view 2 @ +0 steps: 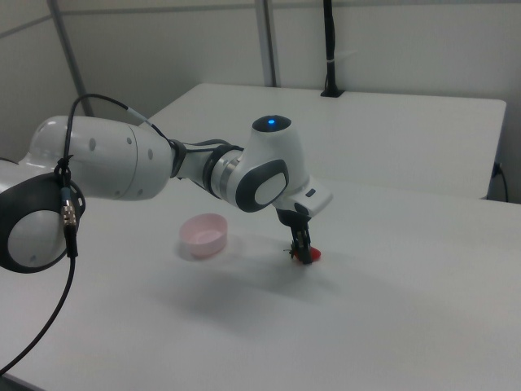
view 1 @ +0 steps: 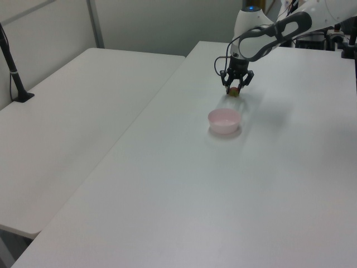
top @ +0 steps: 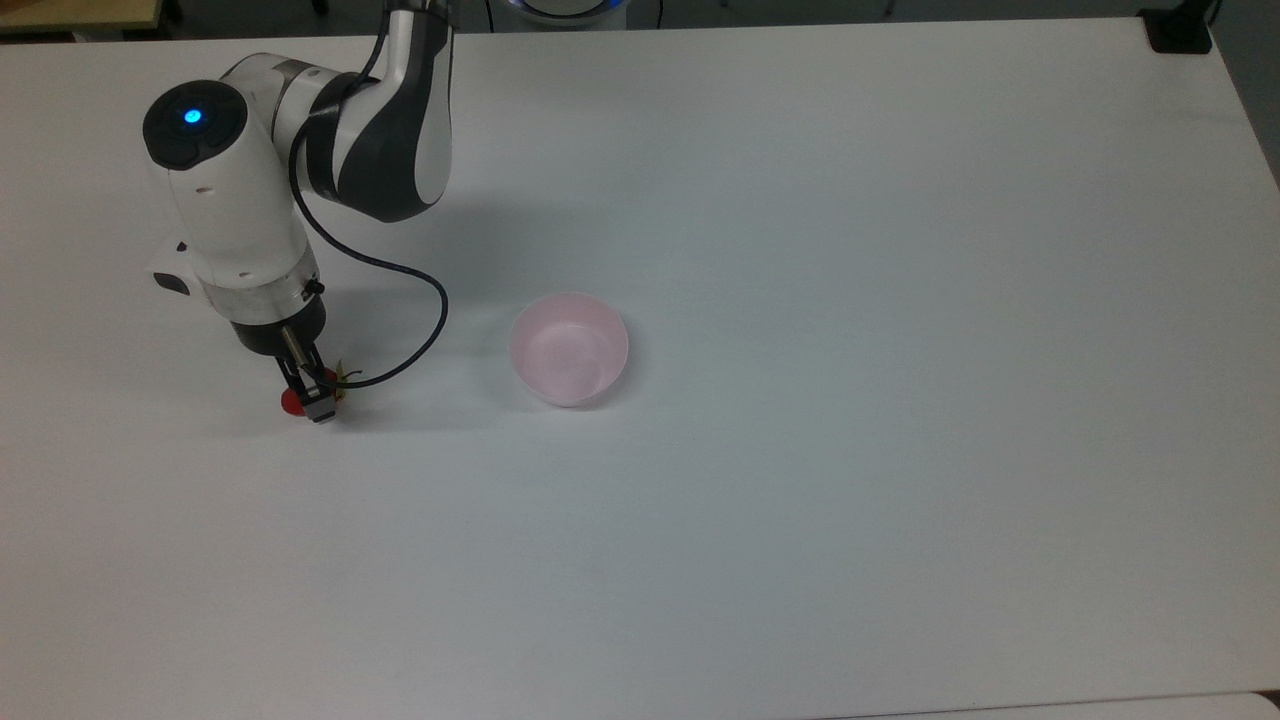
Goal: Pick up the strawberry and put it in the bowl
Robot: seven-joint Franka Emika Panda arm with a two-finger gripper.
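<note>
The strawberry (top: 291,402) lies on the white table (top: 800,500) at the top view's left, its green cap (top: 346,376) pointing toward the bowl. My gripper (top: 312,405) points straight down over it, low at the table. In the left view the gripper (view 1: 234,89) is closed on the strawberry, with one finger on each side of it. In the right view the strawberry's red tip (view 2: 314,256) pokes out beside the fingers (view 2: 301,243). The pale pink bowl (top: 569,348) stands empty to the top view's right of the strawberry, and shows too in the side views (view 1: 225,120) (view 2: 203,234).
The arm's black cable (top: 420,330) loops between the gripper and the bowl. A second white table (view 1: 72,123) adjoins at the left view's left, with a black post (view 1: 14,72) on it. A black clamp (top: 1180,30) sits at the table's far right corner.
</note>
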